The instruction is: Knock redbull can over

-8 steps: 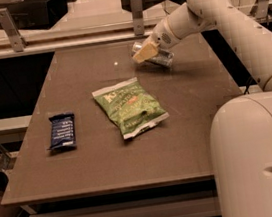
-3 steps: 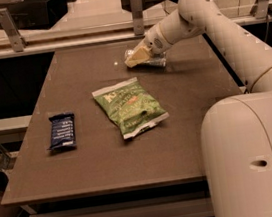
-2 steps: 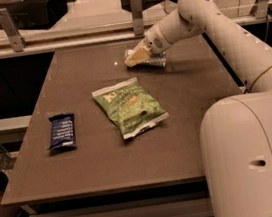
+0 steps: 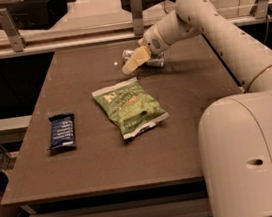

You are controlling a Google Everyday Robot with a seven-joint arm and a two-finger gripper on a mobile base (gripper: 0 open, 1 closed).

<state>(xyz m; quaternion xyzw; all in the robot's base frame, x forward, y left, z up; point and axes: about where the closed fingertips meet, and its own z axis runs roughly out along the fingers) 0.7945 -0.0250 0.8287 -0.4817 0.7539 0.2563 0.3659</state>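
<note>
Far middle of the table: gripper low over the surface, angled down and to the left at the end of the white arm. Jaw state: cannot tell. Just behind it and partly hidden, the can, silvery, seemingly lying on its side, touching or nearly touching the gripper. Nearer, mid-table, the green bag lying flat, apart from both. Well to the left, near the edge, the blue bar, flat.
</note>
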